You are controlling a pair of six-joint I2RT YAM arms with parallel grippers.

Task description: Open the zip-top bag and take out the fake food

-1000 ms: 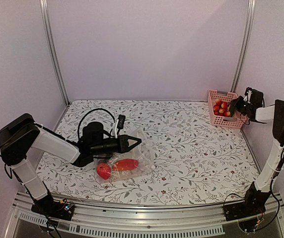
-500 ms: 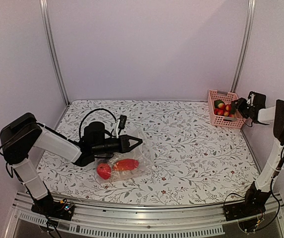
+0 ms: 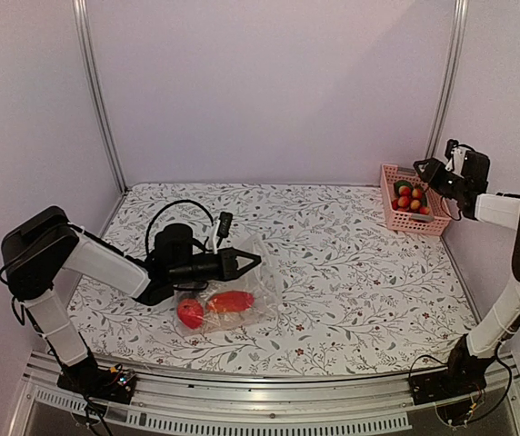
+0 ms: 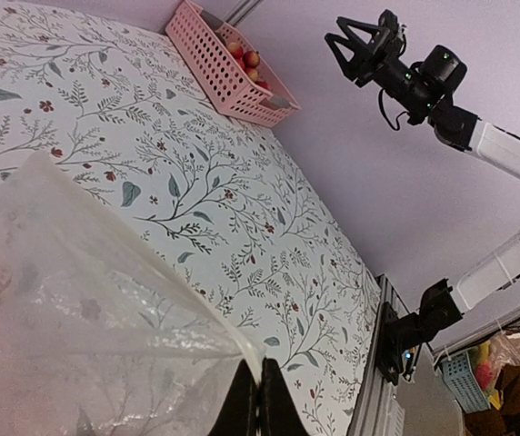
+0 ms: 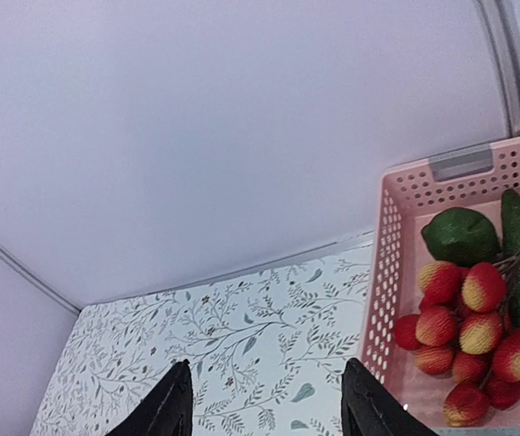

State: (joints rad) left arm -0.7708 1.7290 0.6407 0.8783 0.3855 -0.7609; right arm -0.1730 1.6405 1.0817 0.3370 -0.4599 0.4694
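Plastic crinkles toward the front edge of the counter, left of centre: the zip-top bag [image 3: 251,286] lies there with 2 pieces of fake food [image 3: 231,301] inside. A round red one [image 3: 190,312] is nearest the front edge, and an elongated red one sits just behind it to the right. The left gripper [image 3: 245,263] reaches in low from the left edge, its jaws closed to a thin line on the bag's raised far corner. The left wrist view shows the film pulled up into a peak at the fingertips [image 4: 242,409]. Beyond that, the floral counter [image 3: 351,272] runs to the far right corner, where a pink basket [image 3: 387,195] sits along the right edge. It holds a cluster of red-and-yellow fruits [image 5: 465,327] and 2 dark green pieces [image 5: 461,234] at its far end. The right gripper [image 3: 426,171] hangs in the air over that corner, above the basket, its fingers [image 5: 174,404] spread wide with nothing between them.
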